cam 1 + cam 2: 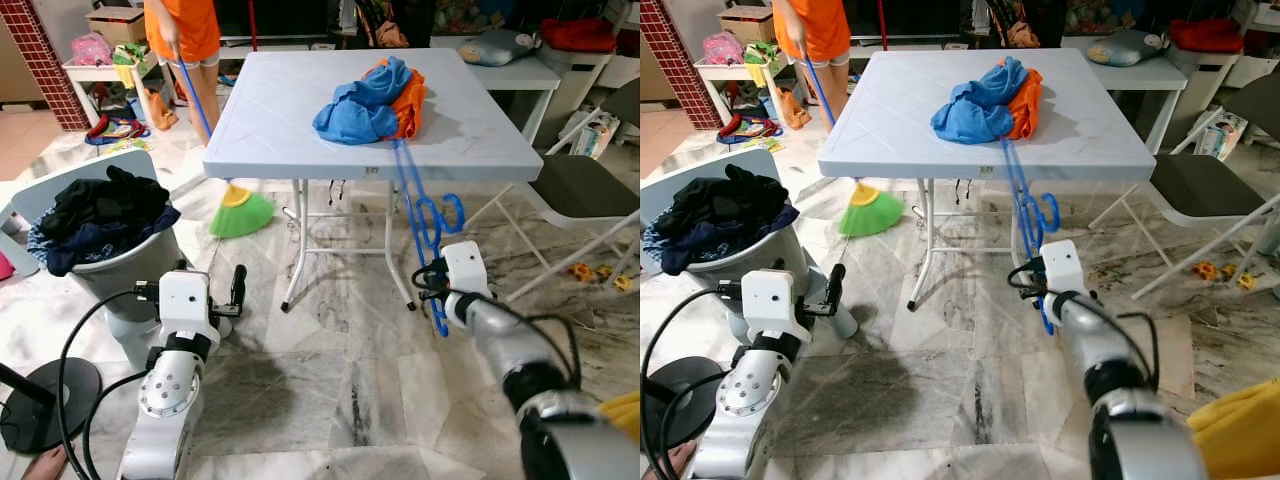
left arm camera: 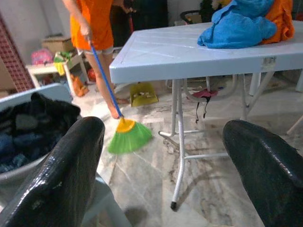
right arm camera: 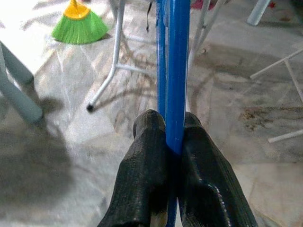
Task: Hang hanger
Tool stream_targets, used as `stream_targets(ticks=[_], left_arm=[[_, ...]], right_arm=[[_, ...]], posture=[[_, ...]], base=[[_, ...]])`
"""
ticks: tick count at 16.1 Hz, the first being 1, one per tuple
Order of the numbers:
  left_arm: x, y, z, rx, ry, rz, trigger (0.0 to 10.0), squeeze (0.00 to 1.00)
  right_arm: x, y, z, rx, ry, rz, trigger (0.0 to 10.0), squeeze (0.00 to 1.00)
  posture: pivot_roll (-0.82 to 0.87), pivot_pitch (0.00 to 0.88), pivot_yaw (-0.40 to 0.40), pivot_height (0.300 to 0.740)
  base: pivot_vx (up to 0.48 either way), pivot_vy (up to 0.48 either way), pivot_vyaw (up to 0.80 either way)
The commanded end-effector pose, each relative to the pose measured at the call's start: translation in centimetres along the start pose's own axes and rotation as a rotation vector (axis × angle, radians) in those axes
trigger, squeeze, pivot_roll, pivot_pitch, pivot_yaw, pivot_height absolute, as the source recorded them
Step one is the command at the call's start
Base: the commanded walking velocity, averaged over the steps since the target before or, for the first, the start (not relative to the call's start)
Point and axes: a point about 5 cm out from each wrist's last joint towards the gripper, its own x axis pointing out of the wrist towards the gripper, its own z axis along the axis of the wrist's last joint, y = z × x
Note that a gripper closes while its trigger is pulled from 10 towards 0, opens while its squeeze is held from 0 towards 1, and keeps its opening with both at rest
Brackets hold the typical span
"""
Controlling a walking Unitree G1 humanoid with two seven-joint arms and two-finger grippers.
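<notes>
Nearest, the left gripper (image 1: 232,290) hangs low at the left with its fingers (image 2: 61,184) spread wide and nothing between them; it looks idle, pointing past a grey laundry basket (image 1: 110,275) heaped with dark clothes toward the table legs. On the right, the right gripper (image 3: 173,142) has its fingers pressed together on a blue hanger (image 1: 432,225), pinching the thin blue bar low down, seemingly so the piece can be hung up. The hanger, one of a small bunch, is held up in front of the white tabletop (image 1: 300,120), and its upper end is free, clear of a pile of blue and orange clothes (image 1: 375,100). Farther back, a person in orange (image 1: 185,30) sweeps the marble floor with a green broom (image 1: 240,212).
</notes>
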Motion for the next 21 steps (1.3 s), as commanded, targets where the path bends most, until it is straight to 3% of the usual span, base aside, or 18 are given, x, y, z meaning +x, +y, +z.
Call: stream_targets(ticks=[1, 9, 21], left_arm=[[0.2, 0.2, -0.2, -0.017, 0.021, 0.028, 10.0, 0.0], [0.9, 0.0, 0.1, -0.121, 0.053, 0.046, 10.0, 0.0], [1.6, -0.1, 0.4, -0.154, 0.075, 0.035, 10.0, 0.0]], right_arm=[[0.0, 0.1, 0.9, 0.038, -0.051, -0.019, 10.0, 0.0], [-0.4, 0.8, 0.2, 0.097, -0.004, -0.113, 10.0, 0.0], [-1.2, 1.6, -0.2, 0.098, 0.039, -0.133, 10.0, 0.0]], posture=[[-0.06, 0.0, 0.022, 0.74], [-0.06, 0.0, 0.019, 0.74], [-0.06, 0.0, 0.025, 0.74]], base=[[0.0, 0.0, 0.0], [0.0, 0.0, 0.0], [0.0, 0.339, -0.8]])
